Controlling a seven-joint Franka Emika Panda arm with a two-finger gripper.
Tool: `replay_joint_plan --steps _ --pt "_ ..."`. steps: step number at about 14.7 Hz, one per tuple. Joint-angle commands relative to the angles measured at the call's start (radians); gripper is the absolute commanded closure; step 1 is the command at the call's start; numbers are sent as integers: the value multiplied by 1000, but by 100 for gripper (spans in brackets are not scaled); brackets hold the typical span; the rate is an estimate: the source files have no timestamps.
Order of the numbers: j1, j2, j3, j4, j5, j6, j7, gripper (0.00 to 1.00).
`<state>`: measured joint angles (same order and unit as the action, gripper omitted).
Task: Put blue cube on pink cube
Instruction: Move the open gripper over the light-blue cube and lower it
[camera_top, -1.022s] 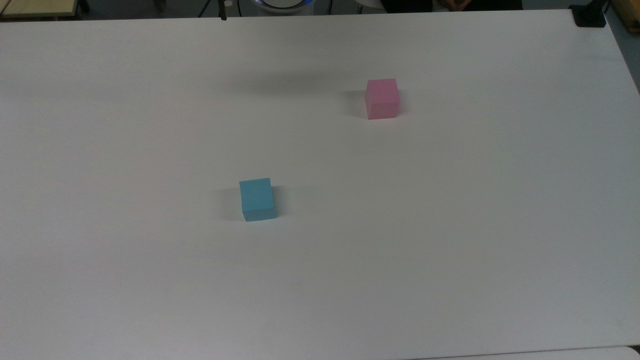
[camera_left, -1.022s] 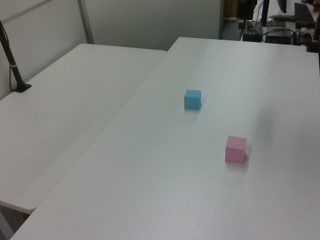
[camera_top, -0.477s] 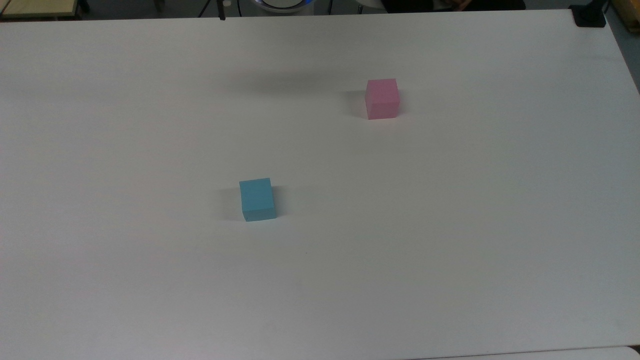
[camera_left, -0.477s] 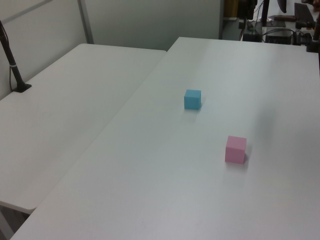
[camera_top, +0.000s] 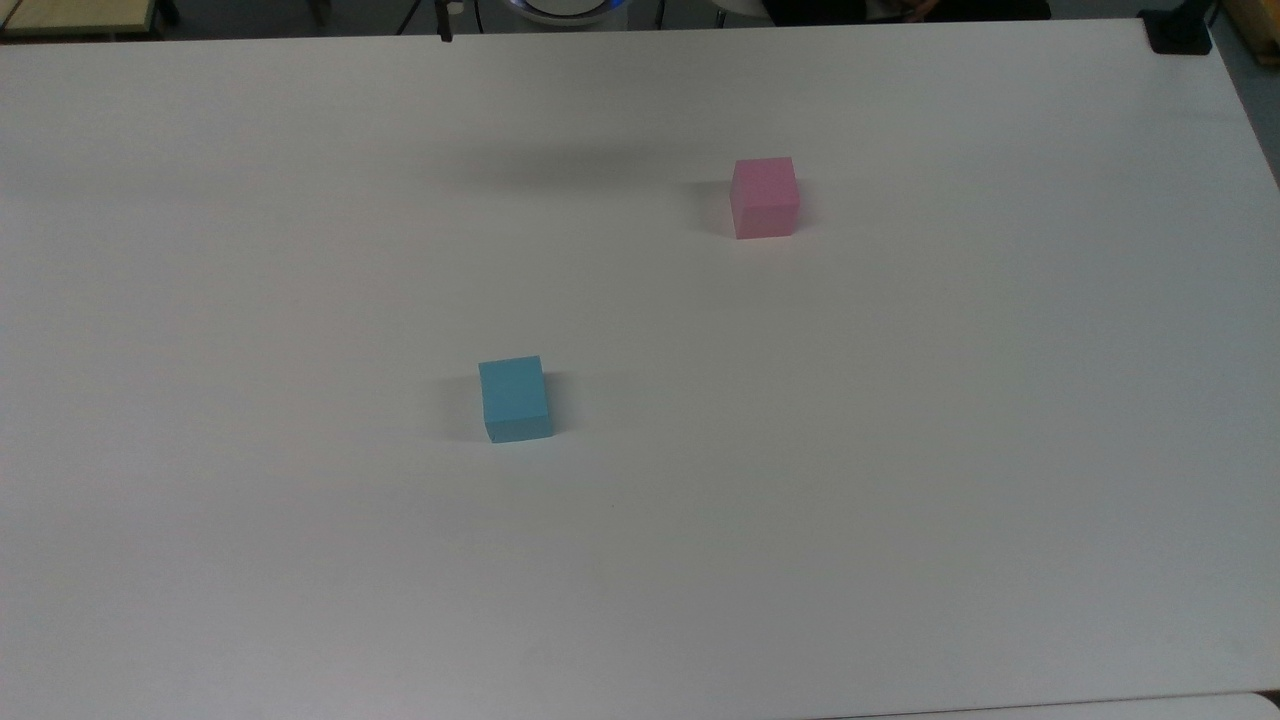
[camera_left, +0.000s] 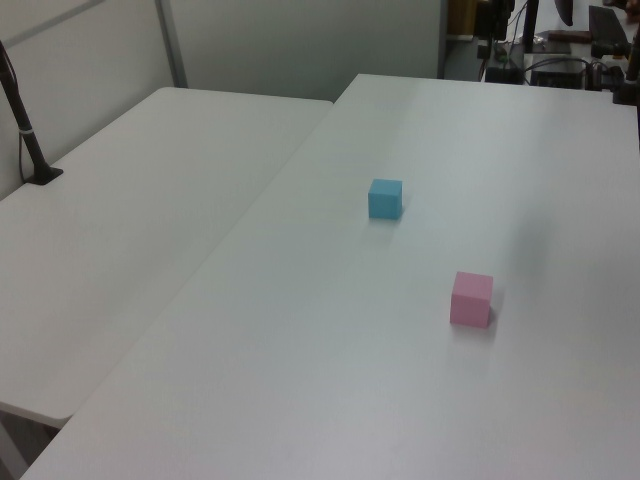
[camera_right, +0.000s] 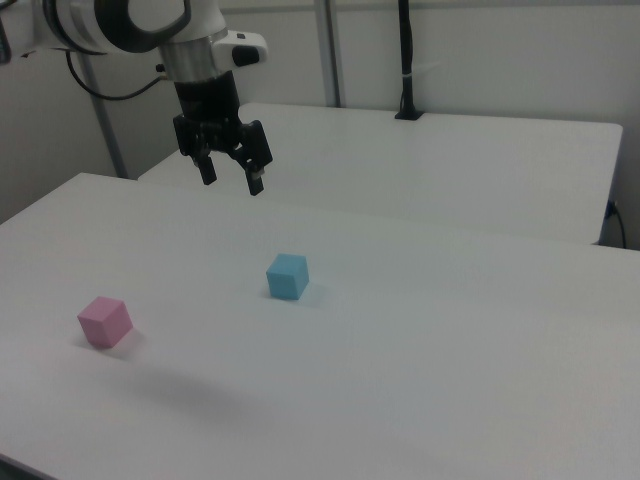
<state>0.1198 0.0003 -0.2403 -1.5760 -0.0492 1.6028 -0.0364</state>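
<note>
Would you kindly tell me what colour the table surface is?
The table is plain white, clearest in the top view.

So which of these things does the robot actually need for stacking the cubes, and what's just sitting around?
Needed for the job:
- blue cube, to be lifted
- pink cube, to be stacked on
- gripper, jaws open, hanging above the table

Just there:
- second white table alongside
- black pole clamped to it

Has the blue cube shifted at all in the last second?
No. In the top view the blue cube sits at the same spot, the same way off from the pink cube, and the left view agrees.
</note>
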Motion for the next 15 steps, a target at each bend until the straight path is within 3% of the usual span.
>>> replay_joint_plan --steps 1,4,9,15 --pt "15 -5 -11 -19 22 29 -23 0" --pt "17 32 -11 -21 54 107 -20 0" --pt "14 96 -11 -30 199 208 -42 0" --pt "23 222 -1 -30 278 391 -42 0"
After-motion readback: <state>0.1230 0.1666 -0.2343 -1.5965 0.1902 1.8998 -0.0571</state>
